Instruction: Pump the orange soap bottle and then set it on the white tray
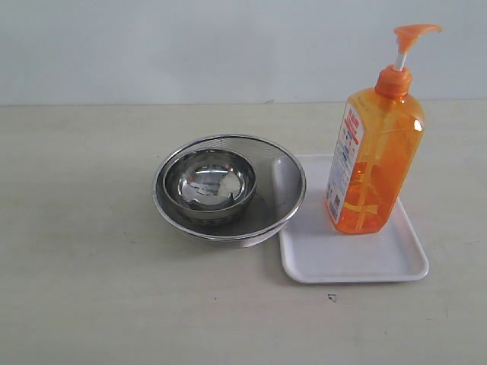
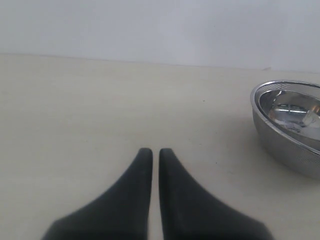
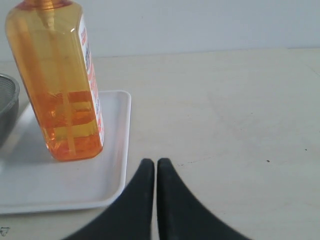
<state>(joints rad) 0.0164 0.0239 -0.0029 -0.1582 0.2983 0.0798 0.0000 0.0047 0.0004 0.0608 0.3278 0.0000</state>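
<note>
The orange soap bottle (image 1: 375, 160) stands upright on the white tray (image 1: 350, 255), toward the tray's far right part, with its pump head raised. In the right wrist view the orange soap bottle (image 3: 57, 85) rests on the white tray (image 3: 60, 185). My right gripper (image 3: 153, 162) is shut with nothing in it, low over the table just off the tray's edge and apart from the bottle. My left gripper (image 2: 151, 151) is also shut and empty, over bare table away from the bottle. Neither gripper shows in the exterior view.
A round steel mesh bowl (image 1: 283, 163) with a smaller steel bowl (image 1: 211, 182) inside it sits left of the tray, its rim overlapping the tray's left edge. The mesh bowl (image 2: 290, 145) is off to one side of the left gripper. A pale wall runs behind the table.
</note>
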